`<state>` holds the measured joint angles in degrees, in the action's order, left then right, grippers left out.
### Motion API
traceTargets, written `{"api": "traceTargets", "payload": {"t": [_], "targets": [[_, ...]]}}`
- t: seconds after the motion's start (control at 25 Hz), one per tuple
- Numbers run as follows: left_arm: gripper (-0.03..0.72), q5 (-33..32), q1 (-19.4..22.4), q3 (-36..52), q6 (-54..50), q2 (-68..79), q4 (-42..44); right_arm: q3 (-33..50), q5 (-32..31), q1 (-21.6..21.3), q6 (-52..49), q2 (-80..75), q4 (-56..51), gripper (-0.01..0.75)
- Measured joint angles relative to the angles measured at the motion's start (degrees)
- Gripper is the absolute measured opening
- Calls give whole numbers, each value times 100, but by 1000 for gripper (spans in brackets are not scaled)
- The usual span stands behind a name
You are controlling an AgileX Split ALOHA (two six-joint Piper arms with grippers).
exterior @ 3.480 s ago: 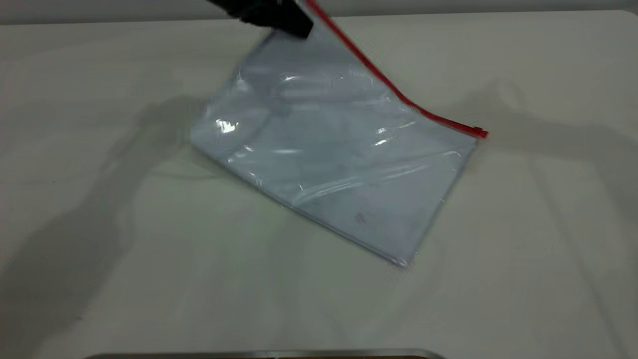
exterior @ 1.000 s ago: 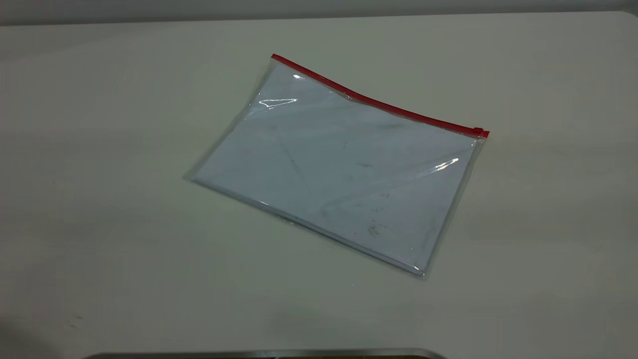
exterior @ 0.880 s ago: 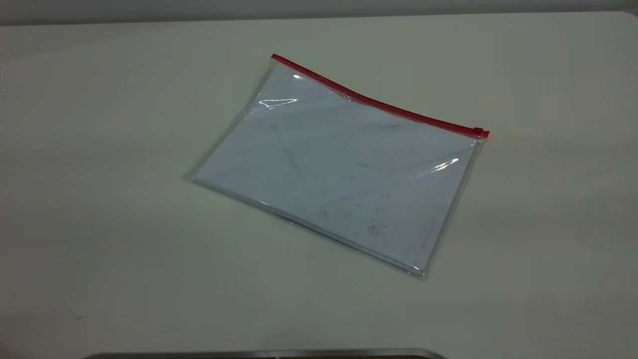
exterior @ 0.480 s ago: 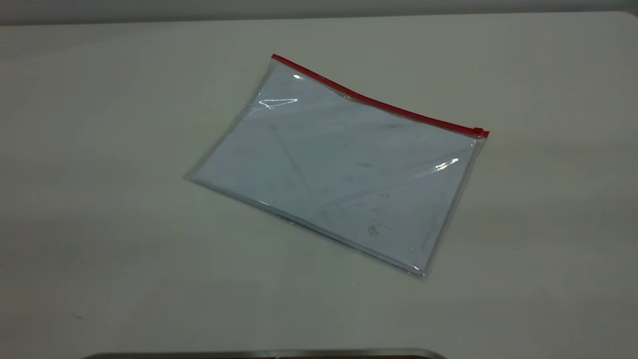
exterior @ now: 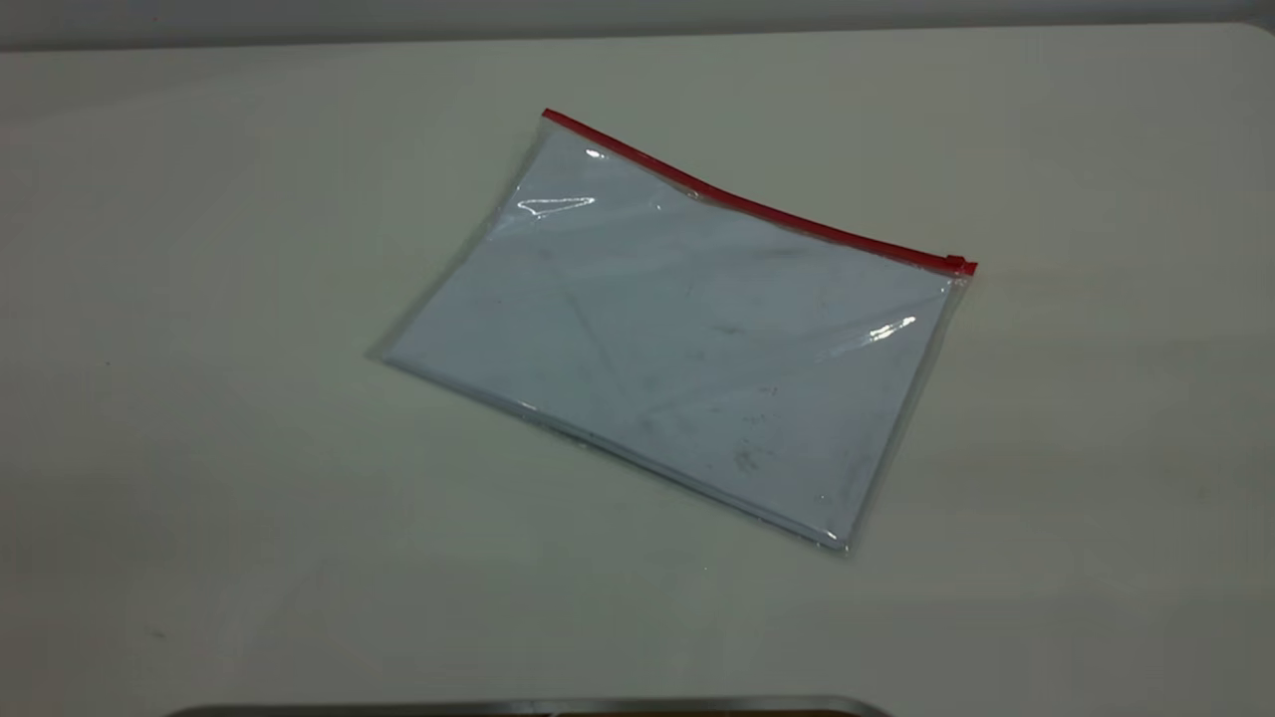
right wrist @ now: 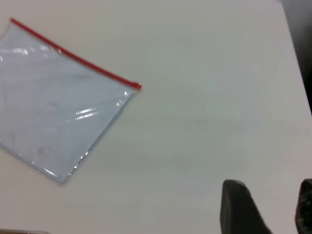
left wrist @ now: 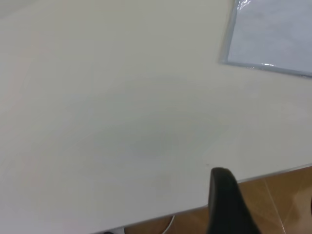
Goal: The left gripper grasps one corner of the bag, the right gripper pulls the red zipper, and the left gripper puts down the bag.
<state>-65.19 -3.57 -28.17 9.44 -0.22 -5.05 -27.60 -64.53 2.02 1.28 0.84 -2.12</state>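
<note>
The bag (exterior: 677, 329) lies flat on the white table, with smudged white sheets inside. The red zipper (exterior: 757, 207) runs along its far long edge, and the slider tab (exterior: 958, 264) sits at the right end. The corner of the bag (exterior: 546, 115) at the strip's left end rests on the table. Neither gripper shows in the exterior view. In the left wrist view the left gripper (left wrist: 265, 204) is open and empty over the table's edge, far from the bag (left wrist: 273, 34). In the right wrist view the right gripper (right wrist: 270, 207) is open and empty, away from the bag (right wrist: 58, 107) and slider (right wrist: 138, 87).
Brown floor (left wrist: 278, 195) shows past the table's edge in the left wrist view. A dark gap lies beyond the table's edge (right wrist: 295, 53) in the right wrist view. A metal rim (exterior: 528, 707) runs along the bottom of the exterior view.
3.5 s ago the left gripper held the bag's corner raised. Now the bag lies flat and that gripper is gone from the exterior view. The bag has not moved in the last second.
</note>
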Motion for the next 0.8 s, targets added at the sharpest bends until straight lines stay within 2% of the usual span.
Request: {"api": "traceTargets", "payload": {"t": [0.16,0.4,0.8], "targets": [[467,-5,68,0,0,-63,0,0,-21,0,0,6,0,326],[467,-19,617,0,-2,-85,0,0,-16,-30,0,6,-5,326],[467,-24,681,0,-7,-85,0,0,-16,-30,0,6,-5,326]]}}
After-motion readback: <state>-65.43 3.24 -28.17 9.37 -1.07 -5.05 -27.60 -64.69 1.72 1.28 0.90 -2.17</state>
